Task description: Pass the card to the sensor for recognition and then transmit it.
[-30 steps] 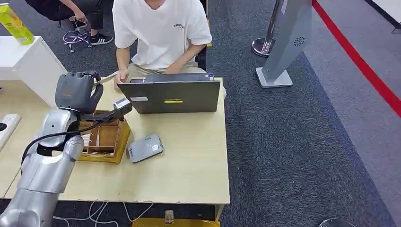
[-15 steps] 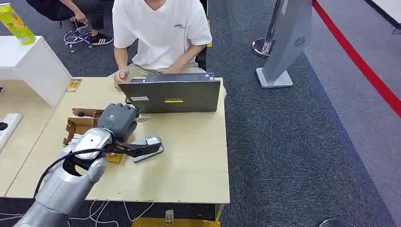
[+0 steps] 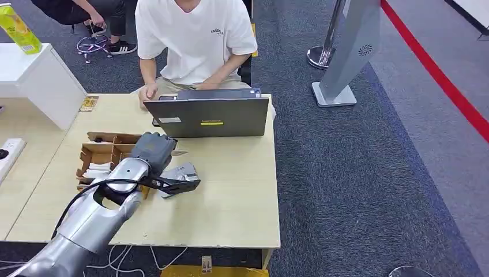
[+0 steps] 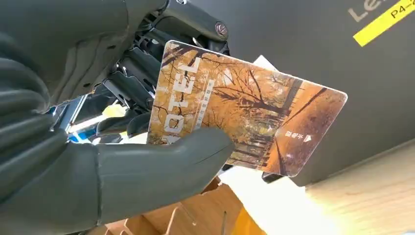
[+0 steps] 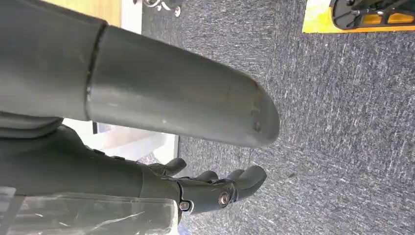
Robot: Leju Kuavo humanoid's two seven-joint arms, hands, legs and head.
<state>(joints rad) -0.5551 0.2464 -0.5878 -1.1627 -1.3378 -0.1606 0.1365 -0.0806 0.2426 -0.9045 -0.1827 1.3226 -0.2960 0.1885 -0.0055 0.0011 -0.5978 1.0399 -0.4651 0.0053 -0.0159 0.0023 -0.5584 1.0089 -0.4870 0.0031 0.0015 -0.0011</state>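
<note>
My left hand (image 3: 153, 151) holds an orange hotel card (image 4: 244, 117) printed with autumn trees, pinched between thumb (image 4: 161, 166) and fingers. A pale corner of the card (image 3: 179, 153) pokes out to the right of the hand. The hand hovers low over the table, just behind the grey card sensor (image 3: 183, 171), which lies flat and is partly hidden by my wrist. The card faces the back of the dark laptop (image 3: 210, 117). My right hand (image 5: 210, 188) hangs over the carpet with its fingers apart and nothing in it.
A wooden compartment box (image 3: 98, 154) sits left of my hand. A person in a white shirt (image 3: 196, 34) sits behind the laptop, one hand on the table (image 3: 149, 92). A white cabinet (image 3: 34, 81) stands far left. The wooden table (image 3: 236, 196) has free room at the right.
My left hand came down and to the right from the table's far left, carrying the card, and now hovers by the sensor. In the last half second it barely shifted.
</note>
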